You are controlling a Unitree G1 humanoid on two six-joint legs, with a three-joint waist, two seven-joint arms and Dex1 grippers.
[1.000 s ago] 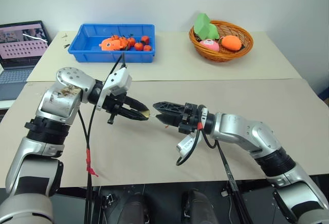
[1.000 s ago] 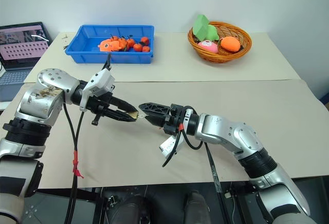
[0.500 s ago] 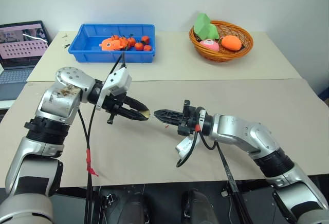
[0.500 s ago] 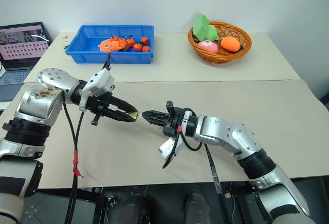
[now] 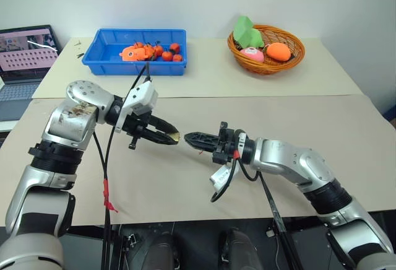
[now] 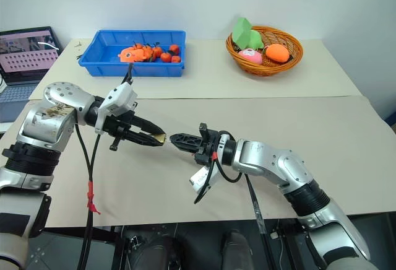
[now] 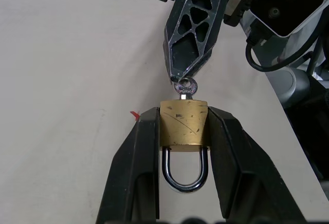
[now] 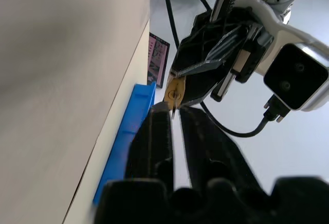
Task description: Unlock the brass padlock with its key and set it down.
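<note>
The brass padlock hangs above the table, pinched by its body between the fingers of my left gripper, with its silvery shackle pointing back toward the wrist. The key sticks out of the padlock's end face, with its small round head showing. My right gripper comes in level from the right. Its fingers are nearly together, and their tips sit on the key's head. In the right wrist view the padlock sits just past the narrow slit between the fingers.
A blue bin of small orange and red toys stands at the back left. A wicker basket of toy food stands at the back right. A laptop is at the far left. A small red mark lies on the paper-covered table below the grippers.
The right gripper's fingers, spread a second ago, have come together at the key's head. The left gripper and the padlock have stayed still.
</note>
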